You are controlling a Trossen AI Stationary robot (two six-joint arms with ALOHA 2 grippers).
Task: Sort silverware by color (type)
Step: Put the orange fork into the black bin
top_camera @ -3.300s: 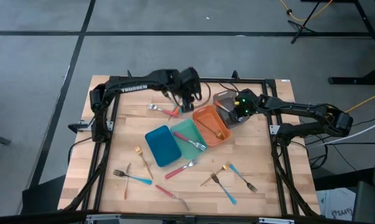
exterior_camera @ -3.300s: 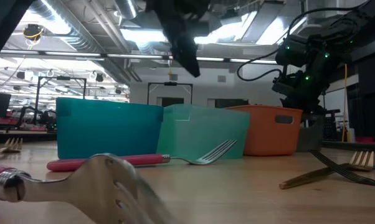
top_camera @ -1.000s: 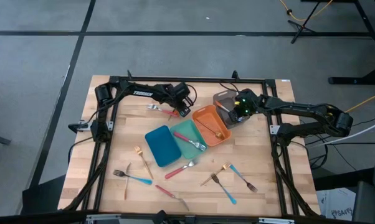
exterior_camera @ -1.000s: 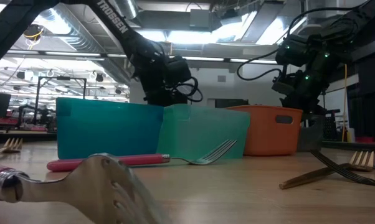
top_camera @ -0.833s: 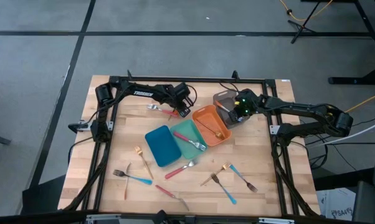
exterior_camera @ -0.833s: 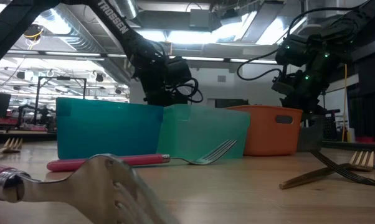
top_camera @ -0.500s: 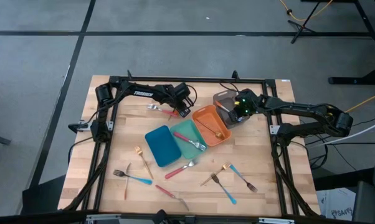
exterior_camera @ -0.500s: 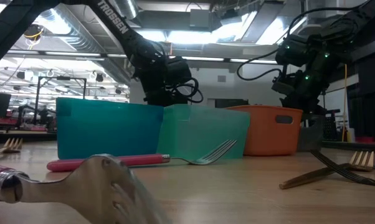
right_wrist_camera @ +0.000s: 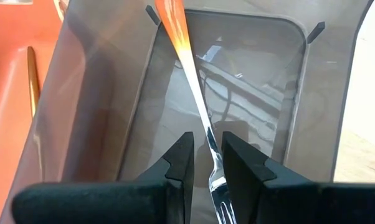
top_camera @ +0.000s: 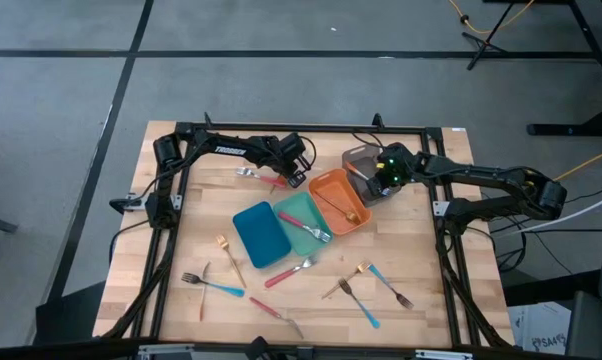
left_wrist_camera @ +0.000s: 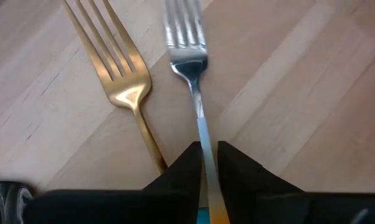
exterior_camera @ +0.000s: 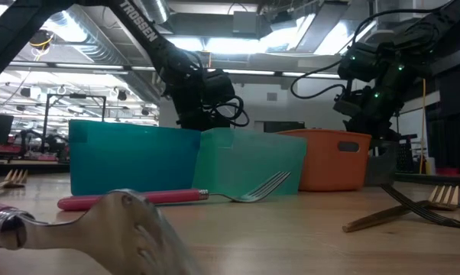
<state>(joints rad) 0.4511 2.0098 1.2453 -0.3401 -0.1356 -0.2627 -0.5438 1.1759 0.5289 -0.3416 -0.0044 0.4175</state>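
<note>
My left gripper [left_wrist_camera: 204,165] [top_camera: 293,180] is down at the table's far middle, shut on a silver-headed fork [left_wrist_camera: 187,56] that lies on the wood beside a gold fork [left_wrist_camera: 122,81]. My right gripper [right_wrist_camera: 207,158] [top_camera: 374,188] hangs over the grey tray [right_wrist_camera: 299,93] [top_camera: 356,158], part open above an orange-handled fork [right_wrist_camera: 184,56]. An orange tray [top_camera: 326,185], a teal tray [top_camera: 293,210] and a blue tray [top_camera: 261,235] stand in a row at the middle. A gold utensil lies in the orange tray, and a red-handled fork [top_camera: 306,230] rests across the teal one. My left gripper pinches the fork's coloured handle, just behind the metal neck, between its two fingers. The fingers come slanting down from above. The fork lies flat, its head and tines on the wood ahead of the fingers. My right gripper's two fingers stand apart over the fork's metal stem [right_wrist_camera: 206,134], slanting down from above. The orange handle [right_wrist_camera: 175,31] points away from the fingers. The fork rests in the grey tray.
More silverware is scattered on the table's near half: blue-handled forks [top_camera: 213,286] [top_camera: 386,285], a red-handled fork [top_camera: 289,270] and gold pieces [top_camera: 231,258] [top_camera: 346,280]. A black frame [top_camera: 281,128] runs round the table's edges.
</note>
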